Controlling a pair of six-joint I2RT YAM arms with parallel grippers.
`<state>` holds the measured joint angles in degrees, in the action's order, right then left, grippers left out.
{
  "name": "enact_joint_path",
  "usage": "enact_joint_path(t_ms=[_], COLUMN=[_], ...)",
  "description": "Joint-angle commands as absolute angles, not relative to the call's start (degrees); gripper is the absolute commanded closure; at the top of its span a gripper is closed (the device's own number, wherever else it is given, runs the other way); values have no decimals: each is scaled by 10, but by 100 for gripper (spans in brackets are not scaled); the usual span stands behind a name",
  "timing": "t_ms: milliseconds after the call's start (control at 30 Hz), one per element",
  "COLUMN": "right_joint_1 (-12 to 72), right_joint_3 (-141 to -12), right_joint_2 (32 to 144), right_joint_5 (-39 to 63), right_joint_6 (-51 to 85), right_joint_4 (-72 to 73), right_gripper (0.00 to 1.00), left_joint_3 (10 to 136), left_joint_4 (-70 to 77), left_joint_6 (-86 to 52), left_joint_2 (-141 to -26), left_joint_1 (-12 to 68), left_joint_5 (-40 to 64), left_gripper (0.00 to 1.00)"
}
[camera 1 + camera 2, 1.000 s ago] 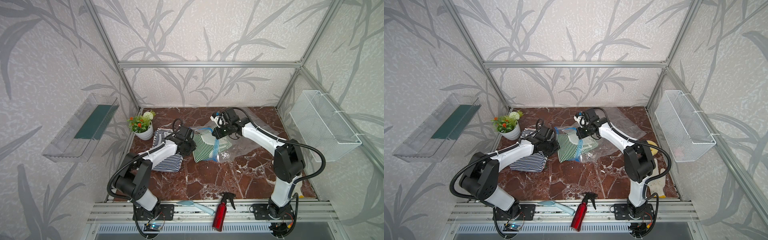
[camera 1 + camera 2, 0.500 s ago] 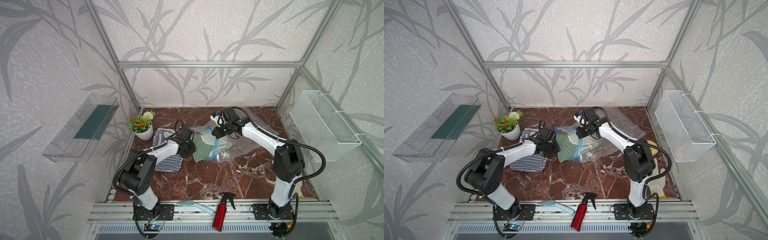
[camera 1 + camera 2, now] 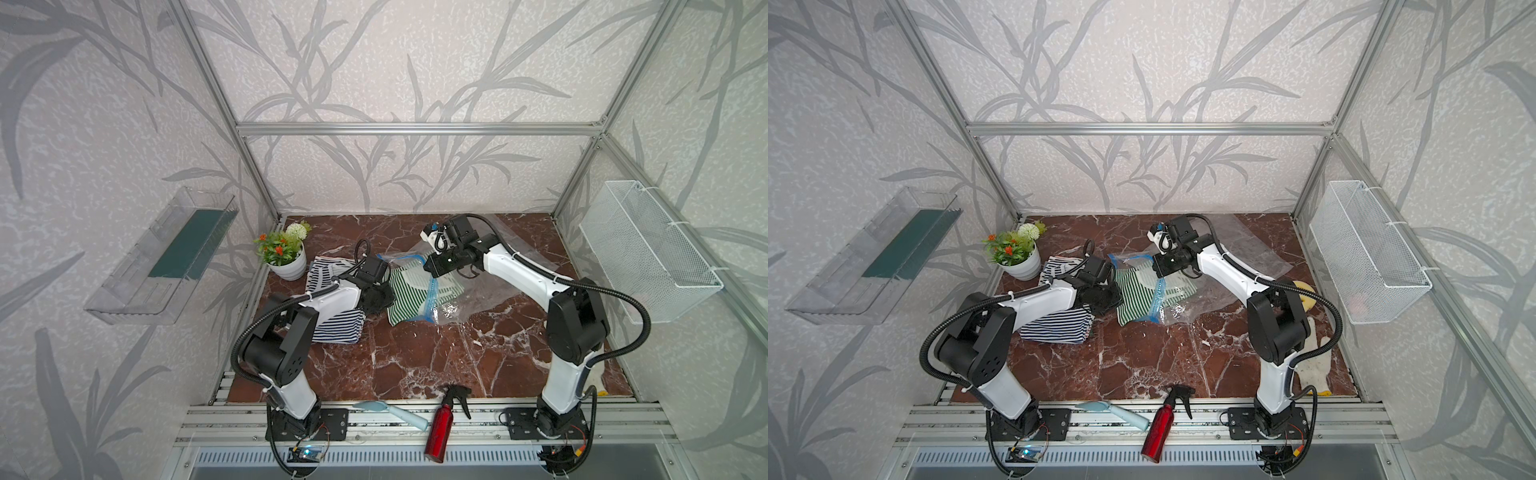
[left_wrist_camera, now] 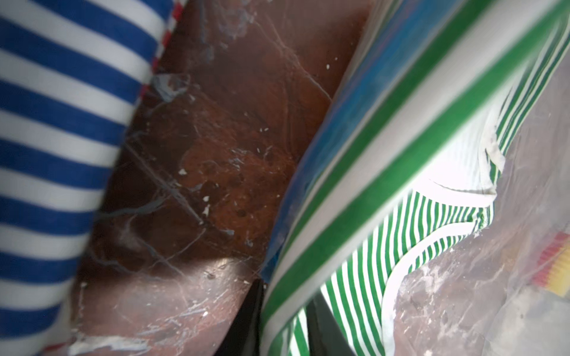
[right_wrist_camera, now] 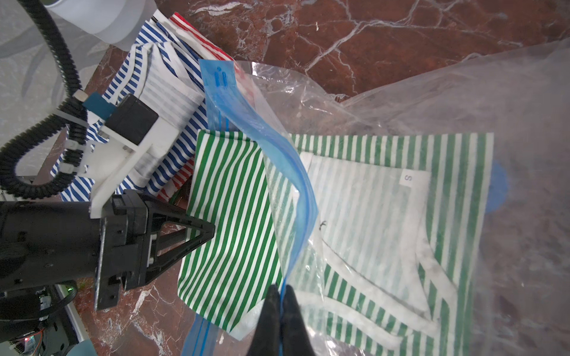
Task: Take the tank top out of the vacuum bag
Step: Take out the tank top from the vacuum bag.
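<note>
The extraction step is under way: the bag lies in the back half of the counter, about midway between its side edges, and the tank top is roughly half out of its mouth, the strap end inside under the plastic. The right claw is clenched on the zip strip and holds that lip raised. The left claw appears to be pinching the tank top's free edge, with fabric running between its fingers in the left wrist view. The next move probably calls for the left arm to draw the cloth toward the counter's left edge while the right anchors the bag and keeps the mouth open, so the straps do not catch. The counter is red-brown marble. A blue-striped garment lies near the left edge, a potted plant sits in the back left corner, and leaf-patterned walls enclose it.
</note>
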<state>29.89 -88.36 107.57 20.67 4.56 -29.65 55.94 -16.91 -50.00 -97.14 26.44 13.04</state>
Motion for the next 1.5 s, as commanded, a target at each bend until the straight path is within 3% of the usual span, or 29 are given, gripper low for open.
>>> enact_joint_path(t_ms=[0, 400, 600, 1067, 1467], right_joint_1=[297, 297, 297, 297, 297], right_joint_3=[-900, -899, -899, -899, -903], right_joint_2=[1080, 1076, 1077, 1078, 1080], right_joint_5=[215, 215, 216, 211, 211], right_joint_6=[40, 38, 39, 40, 41], right_joint_4=[-309, -311, -312, -313, -320], right_gripper=[100, 100, 100, 100, 100], left_joint_3=[578, 591, 606, 702, 774], left_joint_4=[-161, -178, -190, -289, -380], left_joint_6=[-491, -468, -453, -514, -611], left_joint_2=[-978, -1013, -1000, -938, -880], left_joint_1=[267, 268, 268, 276, 275], left_joint_5=[129, 112, 115, 191, 164], left_gripper=[72, 73, 100, 100, 100])
